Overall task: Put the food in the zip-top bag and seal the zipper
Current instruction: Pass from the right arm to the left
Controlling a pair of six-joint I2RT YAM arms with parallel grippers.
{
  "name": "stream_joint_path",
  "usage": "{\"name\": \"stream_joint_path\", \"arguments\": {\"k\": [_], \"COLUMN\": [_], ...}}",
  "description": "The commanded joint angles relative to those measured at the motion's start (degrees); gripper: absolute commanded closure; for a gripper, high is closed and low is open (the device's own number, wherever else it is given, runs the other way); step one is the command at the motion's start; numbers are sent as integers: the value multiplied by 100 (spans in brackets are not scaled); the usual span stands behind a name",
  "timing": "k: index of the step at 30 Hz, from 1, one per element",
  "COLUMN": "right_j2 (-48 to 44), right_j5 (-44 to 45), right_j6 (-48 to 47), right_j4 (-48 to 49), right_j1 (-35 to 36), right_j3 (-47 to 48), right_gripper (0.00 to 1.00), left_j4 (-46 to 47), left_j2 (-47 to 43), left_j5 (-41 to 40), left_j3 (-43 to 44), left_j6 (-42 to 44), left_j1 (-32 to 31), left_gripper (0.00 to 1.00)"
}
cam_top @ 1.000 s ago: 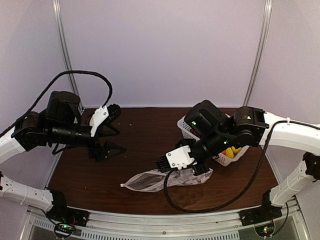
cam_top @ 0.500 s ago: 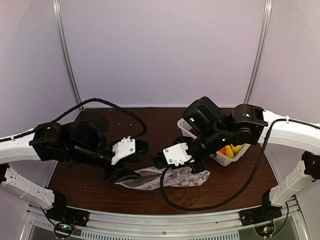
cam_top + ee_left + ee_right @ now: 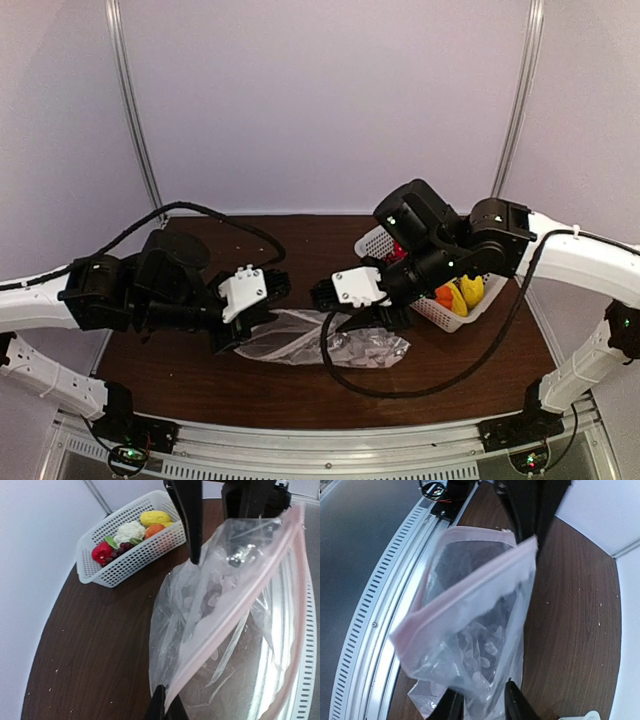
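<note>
left gripper [image 3: 162, 707] now pinching bag [image 3: 225, 610], brown table [image 3: 300, 250]

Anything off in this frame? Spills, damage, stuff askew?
Nothing spilled or broken. The zip-top bag is crumpled and skewed, its mouth edge pinched in the shut left pincer. The food all sits in the basket. Only oddity: pale specks scattered on the table.

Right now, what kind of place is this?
Probably a robot test booth, not a kitchen: two robot arms bolted to a brown table, plain white walls, toy food in a basket.
</note>
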Motion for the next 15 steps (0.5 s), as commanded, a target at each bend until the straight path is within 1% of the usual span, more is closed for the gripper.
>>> {"name": "stream_joint_path", "arguments": {"k": [1, 3, 4, 5, 6, 7, 8, 10, 11, 12, 13, 15], "right_j2": [-386, -497, -555, -590, -618, -626, -625, -609, -603, -604, -610, -580], "right_j5": [-780, -1306, -1453, -1443, -1267, -1089, -920, -566, -288, -55, 166, 509], "right_j6": [418, 769, 1012, 1295, 1544, 1743, 1889, 2118, 2183, 2285, 2362, 2433], "right_j4": [232, 441, 690, 917, 1120, 1265, 1343, 1457, 1479, 1531, 1576, 1646], "right_j1": [-1413, -2296, -2678, -3013, -3258, -3489, -3675, -3970, -4058, -4183, -4241, -4402], "right_j3": [29, 47, 2, -80, -167, -270, -358, -556, -676, -787, -914, -1095], "right_gripper": [56, 47, 43, 40, 39, 39, 38, 38, 38, 38, 38, 37], "left_j4": [-358, -878, -1129, -1351, -1552, -1674, -1734, -1725, -1624, -1403, -1278, -726], "left_j2": [-315, -348, -335, -311, -249, -182, -82, 189, 432, 639, 851, 1298], "left_j5": [-1543, -2286, -2857, -3431, -3756, -3827, -3787, -3353, -2959, -2330, -2090, -1456], "left_j3": [185, 562, 789, 1048, 1373, 1555, 1665, 1687, 1606, 1494, 1352, 1112], "left_j6": [-293, -569, -812, -1088, -1217, -1209, -1181, -1278, -1306, -1302, -1332, -1437], "left_j1": [338, 727, 924, 1082, 1187, 1232, 1239, 1250, 1251, 1253, 1256, 1255], "left_gripper": [100, 100, 100, 100, 100, 100, 100, 100, 100, 100, 100, 100]}}
